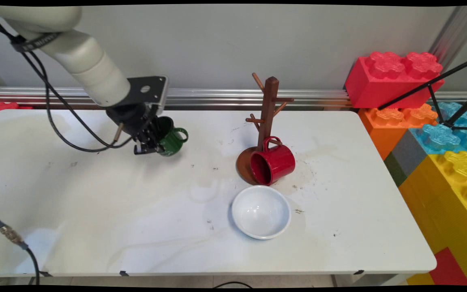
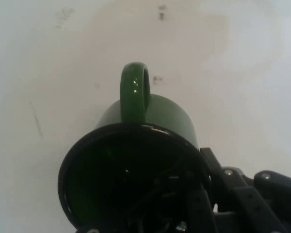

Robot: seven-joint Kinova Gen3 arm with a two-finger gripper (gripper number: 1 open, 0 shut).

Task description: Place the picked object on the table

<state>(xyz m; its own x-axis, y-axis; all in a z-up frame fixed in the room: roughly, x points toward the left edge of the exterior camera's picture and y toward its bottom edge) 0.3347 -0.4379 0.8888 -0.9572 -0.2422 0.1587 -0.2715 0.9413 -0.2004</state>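
Claw (image 1: pixel 152 142) grips green mug (image 1: pixel 171 140) rim; fingertips hidden inside.

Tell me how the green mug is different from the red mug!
The green mug is clamped in the gripper by its rim, while the red mug hangs by its handle from a low peg of the wooden mug tree. The green mug is at the table's left, far from the white bowl; the red one is just behind that bowl. Both have one loop handle.
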